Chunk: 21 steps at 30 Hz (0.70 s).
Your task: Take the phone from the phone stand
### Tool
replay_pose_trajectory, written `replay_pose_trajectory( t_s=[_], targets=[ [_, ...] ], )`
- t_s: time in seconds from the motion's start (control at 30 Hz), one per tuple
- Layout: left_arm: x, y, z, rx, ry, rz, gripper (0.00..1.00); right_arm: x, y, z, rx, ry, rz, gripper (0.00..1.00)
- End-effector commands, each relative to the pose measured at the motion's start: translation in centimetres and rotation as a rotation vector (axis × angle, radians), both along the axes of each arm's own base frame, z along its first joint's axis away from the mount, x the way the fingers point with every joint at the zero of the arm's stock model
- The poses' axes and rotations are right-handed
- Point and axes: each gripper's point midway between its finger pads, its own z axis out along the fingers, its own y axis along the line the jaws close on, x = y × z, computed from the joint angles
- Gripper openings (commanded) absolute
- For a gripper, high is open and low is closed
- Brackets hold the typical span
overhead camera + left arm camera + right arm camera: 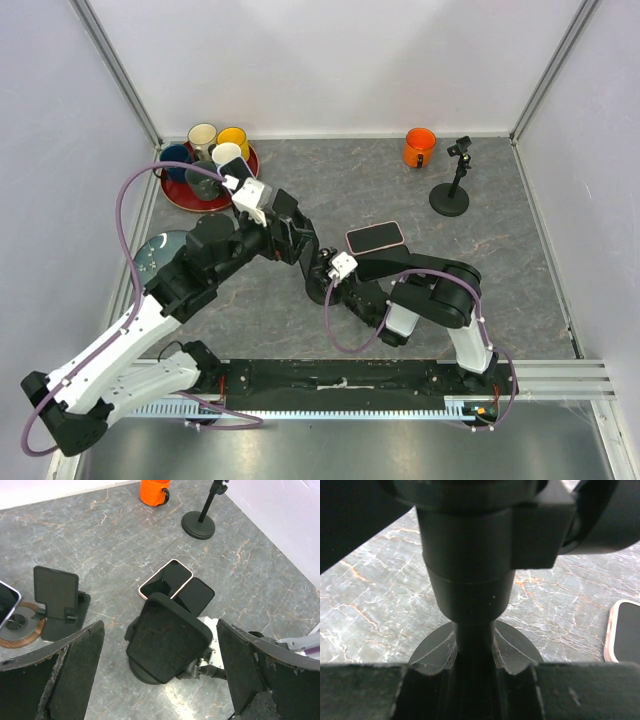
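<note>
Left gripper (160,625) is spread wide and empty above the phone stand (167,645); stem's clamped by right gripper (475,680), phone (622,630) is cut off in its view.

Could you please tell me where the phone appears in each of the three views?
Top external: phone lies near the centre.
Left wrist: centre, beyond the phone stand.
Right wrist: cut off at right edge.
Shared landmark: phone stand, in both wrist views.

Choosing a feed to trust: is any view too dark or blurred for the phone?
Top external: evenly lit, phone sharp. Left wrist: sharp too. Right wrist: the close phone stand fills it, dark and soft; phone just an edge sliver.
</note>
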Motion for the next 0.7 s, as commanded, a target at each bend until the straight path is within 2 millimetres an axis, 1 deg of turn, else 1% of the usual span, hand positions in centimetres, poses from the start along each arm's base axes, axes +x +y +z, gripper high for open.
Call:
replay_pose_trajectory(
  t_s=[0.0, 0.03, 0.07, 0.1, 0.13, 0.17, 0.2, 0.23, 0.27, 0.3, 0.33, 0.37, 0.43, 0.47, 0.5, 0.67],
  targets=[
    [0.1, -0.1, 1.0, -0.055, 0.026, 0.142, 0.99, 2.2, -3.4, 1.8, 0.117, -0.082, -0.221, 0.0],
    [-0.9, -1.5, 0.9, -0.044, 0.025, 0.111, 0.99, 2.3, -3.4, 1.7, 0.116, -0.081, -0.229, 0.0],
    [-0.6, -1.3, 0.9, -0.021, 0.007, 0.157, 0.99, 2.2, -3.5, 1.5, 0.112, -0.08, -0.231, 0.0],
    [-0.4, -1.9, 0.1, 0.016, 0.013, 0.173, 0.99, 2.1, -3.4, 1.4, 0.11, -0.079, -0.231, 0.0],
    [-1.2, -2.9, 0.3, 0.027, 0.002, 0.162, 0.99, 2.2, -3.4, 1.4, 0.113, -0.078, -0.235, 0.0],
    [-0.5, -2.1, -0.1, 0.065, -0.011, 0.249, 0.99, 2.2, -3.4, 1.4, 0.11, -0.079, -0.235, 0.0],
    [-0.4, -2.1, 0.2, 0.074, -0.021, 0.286, 0.99, 2.2, -3.4, 1.3, 0.109, -0.078, -0.235, 0.0],
    [-0.6, -2.8, -0.6, 0.117, -0.025, 0.301, 0.99, 2.2, -3.4, 1.3, 0.109, -0.078, -0.238, 0.0],
    [-0.2, -1.6, -0.7, 0.154, -0.047, 0.399, 0.99, 2.2, -3.4, 1.4, 0.11, -0.079, -0.238, 0.0],
    [-0.1, -1.4, -0.3, 0.159, -0.055, 0.438, 0.98, 2.2, -3.5, 1.4, 0.109, -0.08, -0.241, 0.0],
    [-0.3, -1.9, -0.8, 0.176, -0.051, 0.454, 0.97, 2.2, -3.5, 1.5, 0.112, -0.081, -0.243, 0.0],
    [-0.1, -1.4, -0.7, 0.183, -0.062, 0.505, 0.97, 2.2, -3.5, 1.4, 0.11, -0.079, -0.246, 0.0],
    [-0.4, -1.5, -0.8, 0.186, -0.066, 0.536, 0.92, 2.2, -3.6, 1.4, 0.11, -0.079, -0.251, 0.0],
    [-0.4, -1.2, -0.7, 0.187, -0.074, 0.561, 0.9, 2.2, -3.6, 1.4, 0.109, -0.08, -0.251, 0.0],
    [-0.6, -1.2, -1.0, 0.199, -0.073, 0.562, 0.87, 2.2, -3.6, 1.4, 0.11, -0.079, -0.251, 0.0],
    [-1.1, -1.9, -2.8, 0.208, -0.037, 0.551, 0.84, 2.3, -3.7, 1.3, 0.109, -0.078, -0.257, 0.0]
  ],
)
